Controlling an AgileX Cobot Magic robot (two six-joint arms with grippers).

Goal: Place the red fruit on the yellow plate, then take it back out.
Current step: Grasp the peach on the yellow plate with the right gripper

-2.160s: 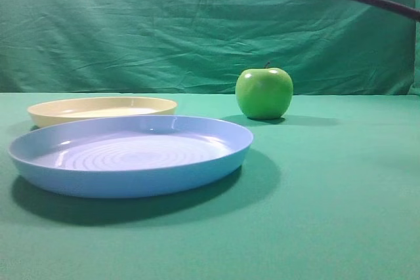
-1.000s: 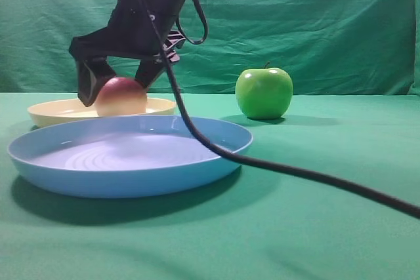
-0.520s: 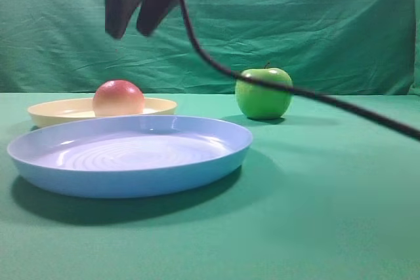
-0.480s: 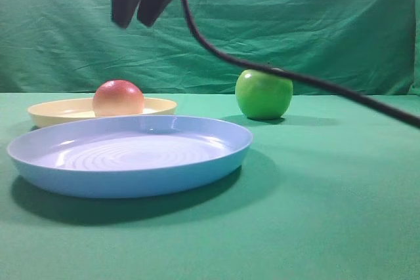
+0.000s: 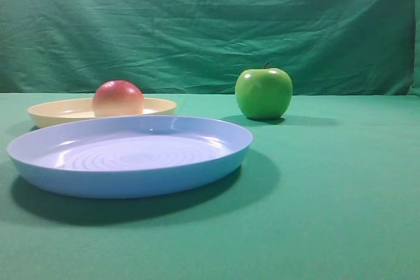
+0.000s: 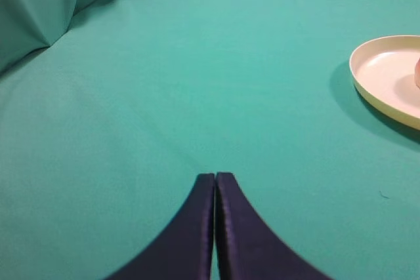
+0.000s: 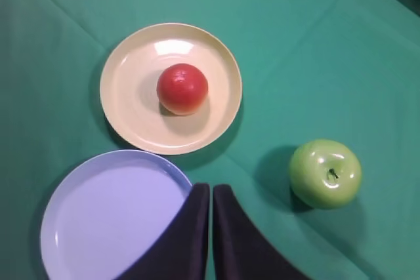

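Note:
The red fruit (image 5: pixel 118 98) (image 7: pixel 182 88) rests in the middle of the yellow plate (image 5: pixel 154 105) (image 7: pixel 128 100), free of any gripper. High above the table my right gripper (image 7: pixel 211 187) looks straight down with its dark jaws shut and nothing between them; it is out of the exterior view. Low over bare cloth my left gripper (image 6: pixel 215 176) is shut and empty, with the edge of the yellow plate (image 6: pixel 374 86) far to its right.
A larger blue plate (image 5: pixel 216 159) (image 7: pixel 79 214) lies in front of the yellow one. A shiny green apple (image 5: pixel 264 93) (image 7: pixel 325 173) stands to the right. Green cloth covers the table and the backdrop.
The right gripper let go of the red fruit on the yellow plate, rose out of the exterior view and shut its jaws. Its cable left the view too.

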